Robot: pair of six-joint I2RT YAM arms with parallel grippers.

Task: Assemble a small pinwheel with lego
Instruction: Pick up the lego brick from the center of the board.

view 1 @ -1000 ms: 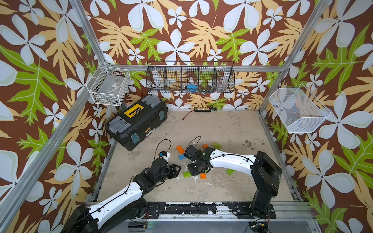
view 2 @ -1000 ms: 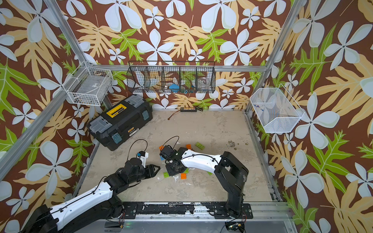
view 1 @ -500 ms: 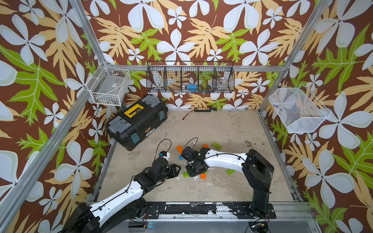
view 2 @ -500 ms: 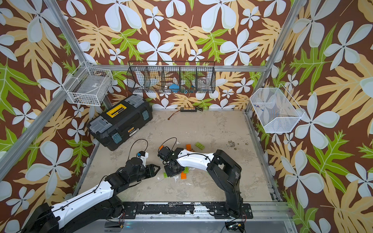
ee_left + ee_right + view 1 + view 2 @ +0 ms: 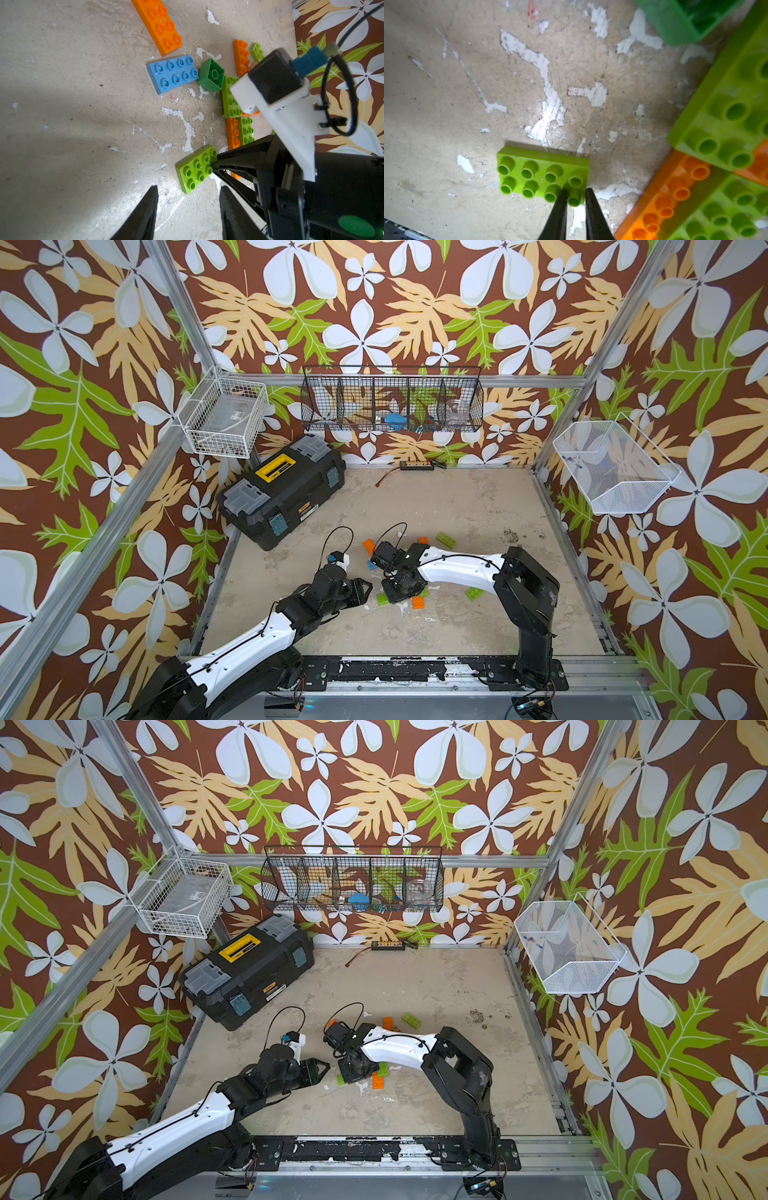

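**Lime green brick** (image 5: 543, 176) lies studs-up on the tabletop (image 5: 436, 506), just beside a cluster of lime and orange bricks (image 5: 239, 124). The right gripper (image 5: 575, 194) is pinched narrowly around the brick's end stud. The left gripper (image 5: 188, 205) hovers near, jaws parted and empty. The brick is judged light, rigid and smooth-walled, so a hold across its long sides should resist pivoting better than one stud. The black toolbox (image 5: 286, 485) is closed, its contents hidden. The black wire wall basket (image 5: 392, 377) holds a blue item (image 5: 395, 419) and a clear vessel (image 5: 419, 890).
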